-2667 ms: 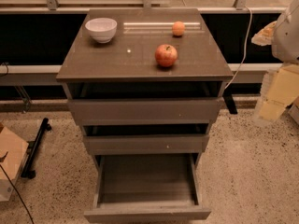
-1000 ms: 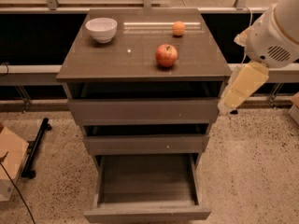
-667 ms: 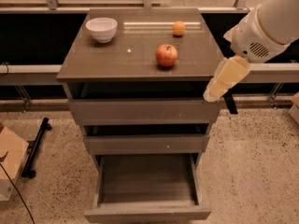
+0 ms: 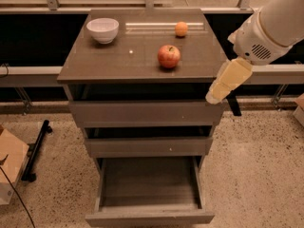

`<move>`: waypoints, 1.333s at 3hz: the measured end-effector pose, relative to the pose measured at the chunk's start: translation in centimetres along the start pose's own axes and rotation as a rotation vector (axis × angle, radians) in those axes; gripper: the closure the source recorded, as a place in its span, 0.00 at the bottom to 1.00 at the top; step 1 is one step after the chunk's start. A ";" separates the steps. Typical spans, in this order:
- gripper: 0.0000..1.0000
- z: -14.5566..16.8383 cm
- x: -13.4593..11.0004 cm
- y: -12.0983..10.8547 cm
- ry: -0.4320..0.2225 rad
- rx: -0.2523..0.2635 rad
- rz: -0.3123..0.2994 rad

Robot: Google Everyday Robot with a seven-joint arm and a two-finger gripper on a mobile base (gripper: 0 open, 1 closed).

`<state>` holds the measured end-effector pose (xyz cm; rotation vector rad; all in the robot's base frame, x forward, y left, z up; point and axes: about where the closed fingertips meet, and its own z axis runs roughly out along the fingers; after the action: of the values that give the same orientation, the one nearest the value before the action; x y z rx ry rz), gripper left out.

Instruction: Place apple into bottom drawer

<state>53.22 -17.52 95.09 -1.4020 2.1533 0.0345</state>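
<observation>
The red apple (image 4: 168, 56) stands on the grey-brown cabinet top (image 4: 118, 61), right of its middle. The bottom drawer (image 4: 149, 194) is pulled out toward me and shows an empty inside. My gripper (image 4: 217, 94) hangs off the white arm (image 4: 268, 30) at the cabinet's right front corner. It is to the right of the apple, higher than it, and not touching it. It holds nothing that I can see.
A white bowl (image 4: 103, 30) sits at the top's back left. A small orange fruit (image 4: 181, 29) sits at the back right. The top drawer (image 4: 145, 113) and middle drawer (image 4: 148, 146) are slightly open. A cardboard box (image 4: 9, 167) lies on the floor at left.
The arm has swung in from the right edge of view toward the cabinet, and the gripper now reaches its right front corner. The apple, bowl and drawers have not moved.
</observation>
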 end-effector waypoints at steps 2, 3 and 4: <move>0.00 4.8 -3.6 -3.1 -0.144 0.043 0.130; 0.00 7.8 -6.4 -6.3 -0.278 0.066 0.185; 0.00 10.2 -8.4 -8.1 -0.334 0.060 0.209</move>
<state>67.03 -10.94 92.70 -1.0485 1.9915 0.2625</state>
